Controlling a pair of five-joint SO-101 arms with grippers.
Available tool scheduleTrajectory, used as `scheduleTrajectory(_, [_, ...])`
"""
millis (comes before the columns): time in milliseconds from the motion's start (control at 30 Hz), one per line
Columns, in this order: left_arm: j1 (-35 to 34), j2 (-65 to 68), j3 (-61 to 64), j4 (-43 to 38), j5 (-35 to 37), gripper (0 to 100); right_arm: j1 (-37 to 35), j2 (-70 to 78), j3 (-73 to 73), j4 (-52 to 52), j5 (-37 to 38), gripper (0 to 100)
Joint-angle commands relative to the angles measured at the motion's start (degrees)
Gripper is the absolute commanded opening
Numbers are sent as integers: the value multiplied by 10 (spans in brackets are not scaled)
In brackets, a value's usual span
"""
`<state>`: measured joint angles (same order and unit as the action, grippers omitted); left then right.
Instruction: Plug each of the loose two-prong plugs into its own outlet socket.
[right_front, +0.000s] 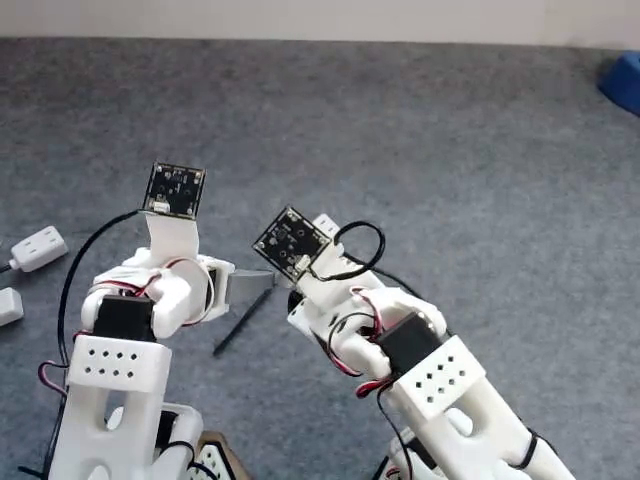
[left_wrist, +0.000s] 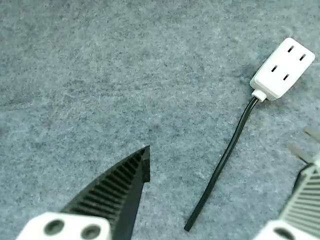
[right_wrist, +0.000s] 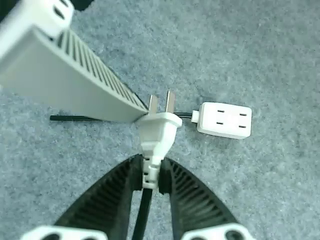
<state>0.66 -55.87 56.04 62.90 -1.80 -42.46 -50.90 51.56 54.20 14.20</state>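
So the plug (right_wrist: 159, 127) is already picked up: it's clamped by its neck in the right gripper (right_wrist: 150, 169), with its cable (right_wrist: 142, 210) trailing back and the 2 prongs left sticking out free. The socket (right_wrist: 223, 119) is laid flat on the carpet (right_front: 450, 150) just beside the plug, slots facing up, touched by nothing. The left gripper (left_wrist: 225, 162) is held wide open with nothing in it, and 1 of its fingers (right_wrist: 75, 82) is parked right up against the plug's head.

The step in hand looks like carry-and-align, since nothing is inserted yet. As a guess, next the plug has to be tipped prongs-down and lined up over 1 pair of slots. The socket probably needs to be pinned by the left gripper, or it'll just get shoved across the carpet. A 2nd socket (right_front: 38, 248) can be seen well off to the left.
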Motion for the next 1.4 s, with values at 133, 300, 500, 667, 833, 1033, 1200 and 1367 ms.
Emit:
scheduleTrajectory(133, [19, -3, -22, 6, 3, 436, -11, -5, -7, 3, -5, 8])
scheduleTrajectory(300, [15, -7, -44, 10, 3, 436, -2, 3, -1, 3, 3, 8])
scheduleTrajectory(500, [16, -4, -87, 46, 3, 436, 15, 70, 3, -1, 4, 8])
scheduleTrajectory(667, [16, -3, -42, 33, 2, 436, -3, 40, -21, 12, -6, 8])
scheduleTrajectory(833, [19, -3, 43, -49, 2, 436, -17, 25, -113, 105, -7, 8])
scheduleTrajectory(1033, [19, -3, 58, -57, 2, 436, -15, 26, -198, 164, -3, 8])
scheduleTrajectory(1200, [15, -3, 58, -57, 2, 436, -11, 28, -203, 175, 17, 8])
scheduleTrajectory(1367, [-58, -3, 77, -96, 2, 436, 90, 112, -232, 171, 66, 8])
